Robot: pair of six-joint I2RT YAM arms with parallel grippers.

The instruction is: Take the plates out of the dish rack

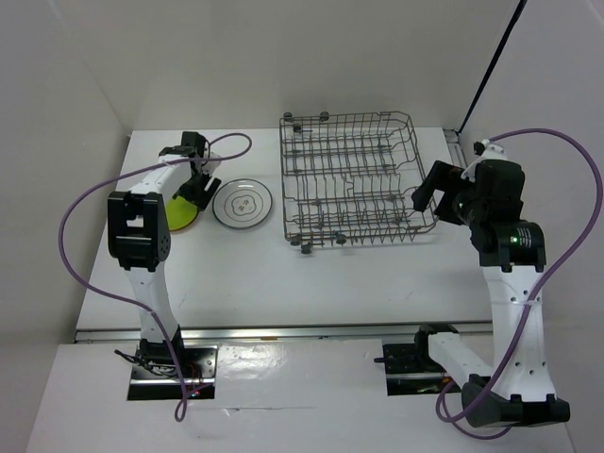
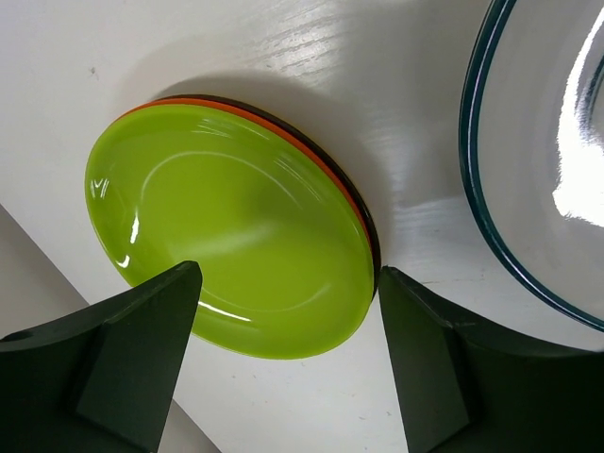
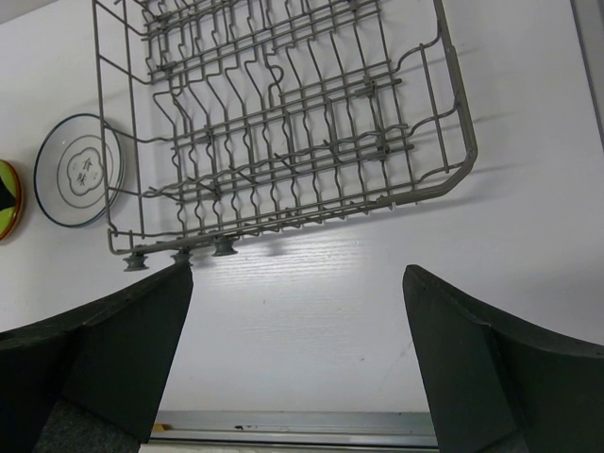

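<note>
plates (image 1: 243, 204) lie on the bench (image 1: 311, 278), left of the rack (image 1: 349, 179)
i have the left end effector (image 2: 288, 278) open over the green plate (image 2: 236, 226), the right end effector (image 3: 297, 278) open beside the rack.

Bright, even overhead lighting is recorded in all three views; the white table (image 1: 283, 283) is rendered close to overexposed. Soft, short shadows are cast beneath the dish rack (image 3: 283, 123) and behind the lime green plate (image 2: 236, 226). Streaked glare is noted on that plate and on the blue-rimmed plate (image 2: 528, 142). The fingers (image 2: 123, 359) of the left gripper (image 2: 288, 274) are rendered dark and slightly soft at close range.
</note>
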